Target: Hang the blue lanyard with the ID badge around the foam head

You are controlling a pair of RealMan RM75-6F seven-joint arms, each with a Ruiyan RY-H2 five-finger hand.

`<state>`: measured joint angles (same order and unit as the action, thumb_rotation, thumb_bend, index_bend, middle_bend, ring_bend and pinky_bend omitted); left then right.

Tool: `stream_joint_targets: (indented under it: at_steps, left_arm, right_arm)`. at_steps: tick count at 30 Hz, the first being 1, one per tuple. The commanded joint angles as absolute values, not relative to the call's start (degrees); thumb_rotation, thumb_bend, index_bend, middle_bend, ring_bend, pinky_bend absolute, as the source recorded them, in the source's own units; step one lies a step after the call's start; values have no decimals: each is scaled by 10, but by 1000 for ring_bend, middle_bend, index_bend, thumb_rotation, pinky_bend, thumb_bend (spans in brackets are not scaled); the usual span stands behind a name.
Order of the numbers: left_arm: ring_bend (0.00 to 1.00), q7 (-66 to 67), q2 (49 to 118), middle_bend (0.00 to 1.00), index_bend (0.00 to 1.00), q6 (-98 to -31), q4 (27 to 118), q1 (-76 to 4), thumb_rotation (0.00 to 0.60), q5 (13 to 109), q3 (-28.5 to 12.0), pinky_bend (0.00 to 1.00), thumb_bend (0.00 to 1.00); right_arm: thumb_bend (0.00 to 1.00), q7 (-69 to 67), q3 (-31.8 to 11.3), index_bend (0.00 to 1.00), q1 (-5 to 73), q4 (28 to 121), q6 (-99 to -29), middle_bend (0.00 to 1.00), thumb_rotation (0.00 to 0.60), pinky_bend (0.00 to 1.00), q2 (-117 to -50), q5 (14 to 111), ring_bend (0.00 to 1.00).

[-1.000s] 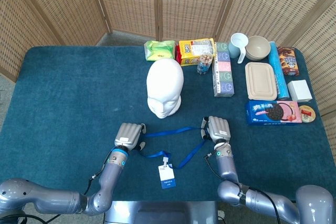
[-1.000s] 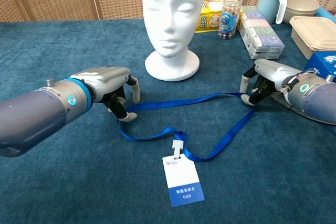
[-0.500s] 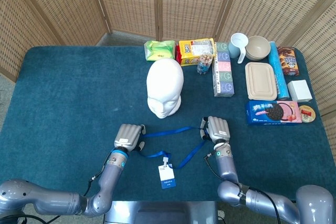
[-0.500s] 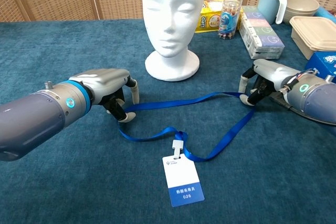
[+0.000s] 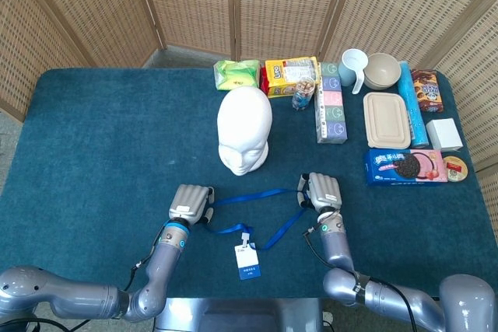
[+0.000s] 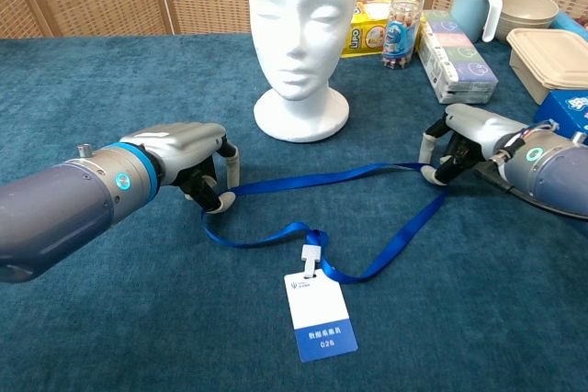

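The lanyard (image 6: 367, 218) lies flat on the surface (image 6: 110, 319) in front of the foam head (image 6: 301, 34), spread as a wide loop with the badge (image 6: 319, 316) hanging off its near edge toward the robot. The left hand (image 6: 188, 158) has its fingers curled down onto the loop's left end, and the right hand (image 6: 459, 140) does the same at the right end. Both seem to pinch the strap, though whether either grip is truly closed on it I cannot tell — the fingertips hide the contact.

The step in hand, as I judge it, is securing both ends before lifting. To do it well, each hand should trap the ribbon between thumb and finger rather than press it into the cloth. Then both should rise together and keep apart, so the loop stays open wide enough to pass over the crown. The badge will swing as a small weight, so a slow lift helps.

The strap is a thin, flat woven ribbon, limp and slightly glossy, and it twists near the plastic clip. The badge is a stiff card, white above and blue below. The head is smooth, matte white foam on a flared round base — light, and likely to tip if the strap drags on it. The surface is a deep teal, napped cloth.
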<state>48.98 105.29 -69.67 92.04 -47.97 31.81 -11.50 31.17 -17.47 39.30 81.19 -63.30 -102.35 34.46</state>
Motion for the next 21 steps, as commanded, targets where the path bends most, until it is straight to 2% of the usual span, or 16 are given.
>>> stream_joint_targets:
  at_steps: [1,21]
  left_arm:
    - [1000,492,1053,875,465,-697,921,-480,539,316,-115,1000,438]
    - [1000,501,1055,880,514,-697,919,-481,541,315,-109,1000,466]
  right_arm:
    - [550,311,-175,587,393,812,-633,1000,600,1000,-1024,344,1000]
    - [553,309,-174,587,394,814,-631,1000,600,1000,-1023,343,1000]
